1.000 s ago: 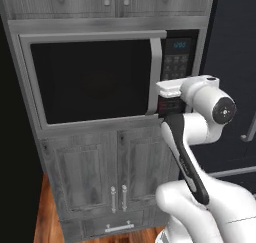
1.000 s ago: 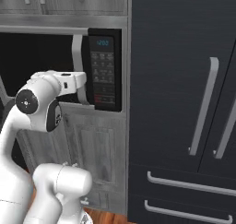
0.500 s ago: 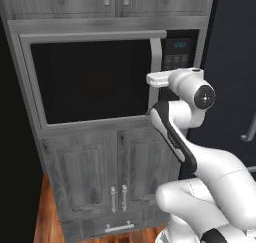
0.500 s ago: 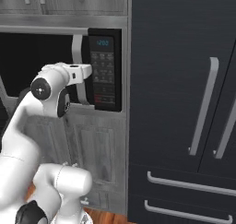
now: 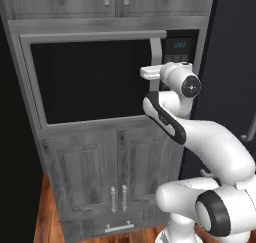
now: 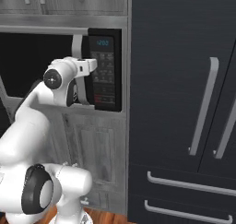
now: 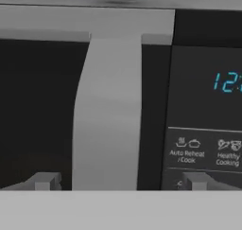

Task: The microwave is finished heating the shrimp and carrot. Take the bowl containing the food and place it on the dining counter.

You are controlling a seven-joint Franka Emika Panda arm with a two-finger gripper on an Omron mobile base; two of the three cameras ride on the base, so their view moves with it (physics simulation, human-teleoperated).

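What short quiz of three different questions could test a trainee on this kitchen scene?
1. True or false: the black glass door of the silver-framed built-in microwave stands open.
2. What lies between the two light grey fingers of the white arm's gripper? A) the vertical silver door handle B) the black keypad panel with teal display C) a grey wooden cabinet door
3. Fill in: the gripper is ____ (open/shut).

Key: 1 false; 2 A; 3 open.
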